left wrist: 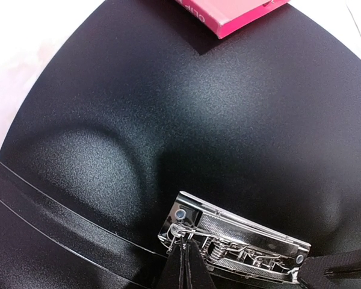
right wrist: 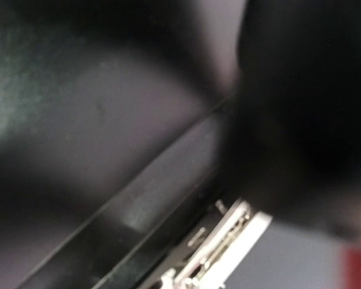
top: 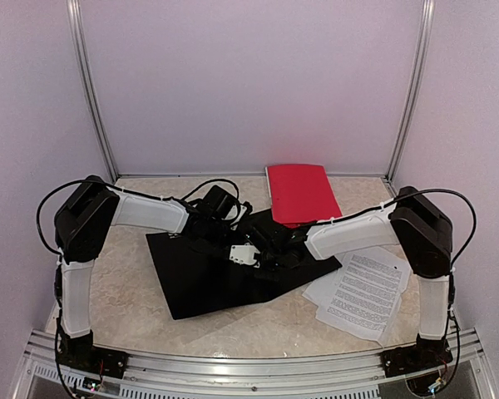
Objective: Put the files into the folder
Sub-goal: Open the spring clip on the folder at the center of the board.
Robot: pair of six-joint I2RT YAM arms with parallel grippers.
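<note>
Left gripper (top: 235, 243), right gripper (top: 276, 252): both pressed together over folder (top: 195, 287) | files (top: 362, 291): rightward, nearside of right gripper; long axis slants | nearer: right gripper

Both arms reach inward and meet over the middle of the open black folder (top: 201, 278), the left arm (top: 150, 212) from the left and the right arm (top: 349, 237) from the right. They crowd that spot and the metal clip (left wrist: 231, 241) beneath them. The folder's near left part lies uncovered. Bare table (top: 121, 299) runs along the left and front edges. At the right front, loose paper sheets (top: 362, 291) lie partly under the right arm. A red folder (top: 300, 193) lies flat at the back, its near edge overlapping the black one. Plain walls (top: 249, 83) close in the back and both sides.
</note>
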